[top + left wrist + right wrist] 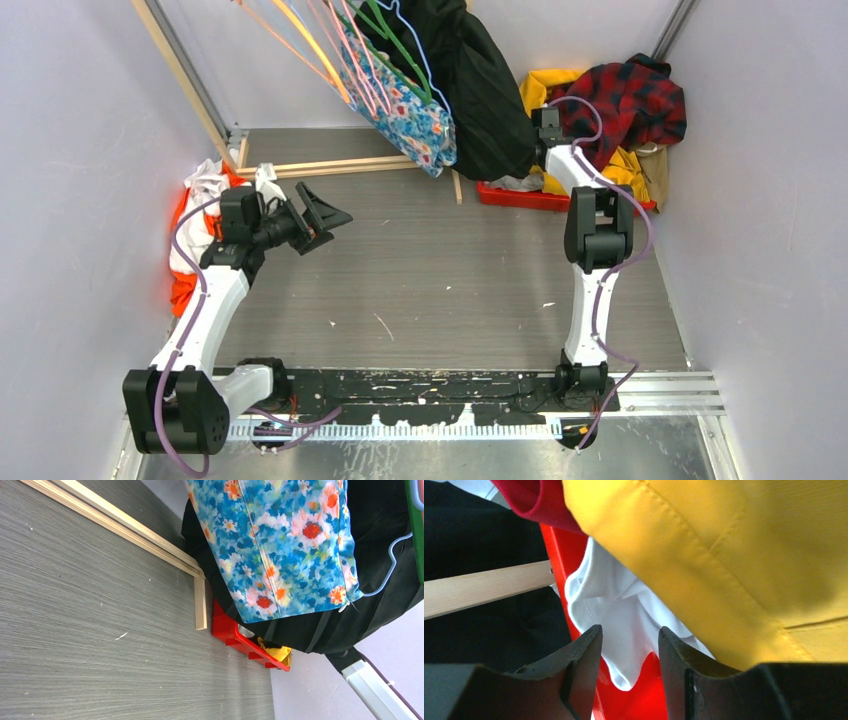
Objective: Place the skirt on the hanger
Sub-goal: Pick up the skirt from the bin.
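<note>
Skirt (415, 110) hangs among the hangers (390, 45) at the back, against the black coat (490, 90); placement looks done; left gripper (335, 210) gapes empty; right gripper (629, 650) stands half-parted over the white garment (614, 610), pinching nothing visible; next, you close the right gripper on the white garment.

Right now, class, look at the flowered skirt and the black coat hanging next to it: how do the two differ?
The skirt is blue with bright flowers; the coat is plain black. The skirt looks thin and flat; the coat is bulkier and reaches past the skirt's hem. Both hang at the back.
</note>
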Controlling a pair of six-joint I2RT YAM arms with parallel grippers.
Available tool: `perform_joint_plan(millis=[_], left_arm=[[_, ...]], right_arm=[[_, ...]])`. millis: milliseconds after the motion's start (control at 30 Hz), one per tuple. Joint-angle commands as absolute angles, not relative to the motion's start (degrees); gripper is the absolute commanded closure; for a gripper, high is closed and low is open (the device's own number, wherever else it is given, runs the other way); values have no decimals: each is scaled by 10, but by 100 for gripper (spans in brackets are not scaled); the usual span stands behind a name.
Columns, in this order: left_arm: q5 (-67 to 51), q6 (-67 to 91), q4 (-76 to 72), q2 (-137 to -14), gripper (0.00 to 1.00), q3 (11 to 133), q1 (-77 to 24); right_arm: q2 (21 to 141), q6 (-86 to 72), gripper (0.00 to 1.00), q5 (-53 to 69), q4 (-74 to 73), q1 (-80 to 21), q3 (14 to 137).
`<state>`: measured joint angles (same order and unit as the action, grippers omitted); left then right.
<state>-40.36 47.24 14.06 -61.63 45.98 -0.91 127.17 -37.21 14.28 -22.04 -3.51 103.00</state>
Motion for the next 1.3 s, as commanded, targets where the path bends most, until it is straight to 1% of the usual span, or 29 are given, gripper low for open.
perform_joint_plan(millis=[0, 167, 367, 467, 533, 633, 667, 700, 733, 867, 1000, 1267], left_arm=[[-402, 456, 132, -607, 7, 487, -11], [-402, 456, 132, -609, 7, 487, -11], [-403, 458, 130, -607, 8, 484, -11], [-404, 459, 128, -607, 8, 484, -12], [-403, 459, 128, -607, 9, 484, -11], [-407, 460, 129, -604, 9, 486, -11], [-406, 459, 131, -603, 9, 488, -12], [-407, 458, 134, -601, 9, 489, -11], [-407, 457, 136, -600, 9, 492, -12], [-407, 452, 147, -595, 10, 499, -12], [-408, 450, 158, -587, 10, 503, -12], [-410, 454, 164, -570, 10, 503, -11]], right_arm=[[1244, -364, 47, 162, -192, -47, 1020], [1215, -357, 46, 159, -177, -51, 974], [1228, -328, 49, 149, -202, -67, 976], [1251, -300, 50, 134, -241, -81, 1009], [1268, -291, 57, 123, -271, -85, 1031], [1282, -286, 72, 109, -287, -84, 1053], [1284, -283, 80, 106, -290, -83, 1059], [1282, -283, 91, 106, -292, -82, 1061], [1274, -284, 98, 108, -289, -80, 1059], [1217, -288, 99, 118, -272, -69, 1042], [1134, -305, 99, 136, -250, -44, 1024], [976, -299, 99, 143, -270, -28, 1024]])
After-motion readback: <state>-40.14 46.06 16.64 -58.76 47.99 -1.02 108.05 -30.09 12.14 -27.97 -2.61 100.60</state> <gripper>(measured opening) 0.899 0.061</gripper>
